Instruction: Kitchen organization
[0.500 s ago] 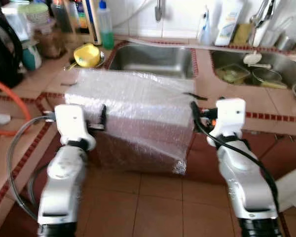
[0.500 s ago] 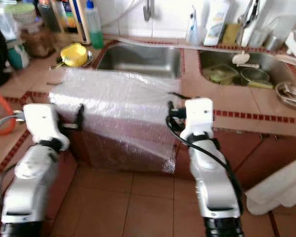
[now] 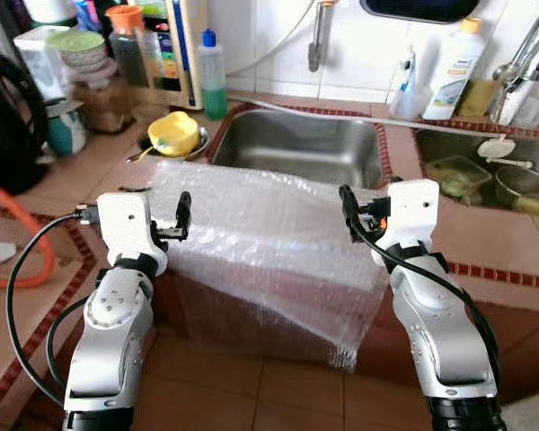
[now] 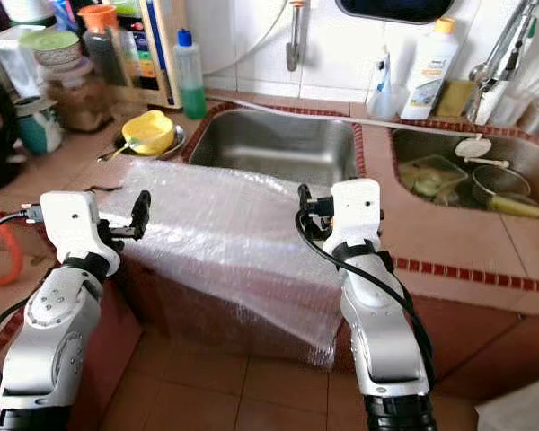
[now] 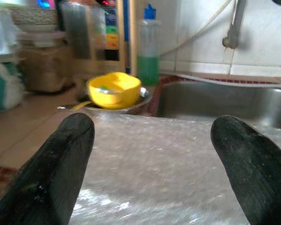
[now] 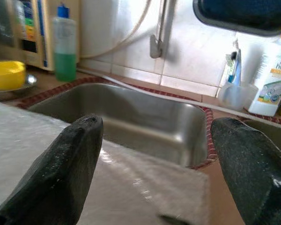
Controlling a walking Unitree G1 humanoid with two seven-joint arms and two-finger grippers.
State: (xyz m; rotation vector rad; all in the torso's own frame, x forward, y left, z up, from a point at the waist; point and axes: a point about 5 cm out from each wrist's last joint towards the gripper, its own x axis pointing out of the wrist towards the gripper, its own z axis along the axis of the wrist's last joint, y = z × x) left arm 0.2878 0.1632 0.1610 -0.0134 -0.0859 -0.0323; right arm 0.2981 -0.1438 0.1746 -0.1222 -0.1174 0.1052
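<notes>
Left eye view: I see a sheet of bubble wrap (image 3: pixel 260 238) draped over the near edge of the tiled desk (image 3: pixel 485 238), its far edge close to the left sink (image 3: pixel 298 148) and its near part hanging down toward the floor. The left pincer (image 3: pixel 181 215) stands at the sheet's left edge, the right pincer (image 3: pixel 346 208) over its right part. A yellow bowl (image 3: pixel 173 133) sits on a metal plate at the far left, a green-filled bottle (image 3: pixel 213 76) behind it. The right sink (image 3: pixel 485 175) holds dishes.

Right eye view: same layout. The sheet lies loose, not folded or gathered. Nothing here looks put away yet; I judge the task at an early stage, with the wrap still to be gripped and removed or stowed.

Left wrist view: both black fingers (image 5: pixel 56 168) spread wide, sheet lying between and beyond them, nothing pinched. Yellow bowl and bottle beyond.

Right wrist view: fingers (image 6: pixel 61 168) also spread wide apart, empty, over the sheet's far right corner, with the left sink basin just past it. A white detergent bottle (image 6: pixel 270 79) stands at the far wall.

Remaining, by my estimate: close on the sheet, lift it clear, then deal with the cluttered desk.
</notes>
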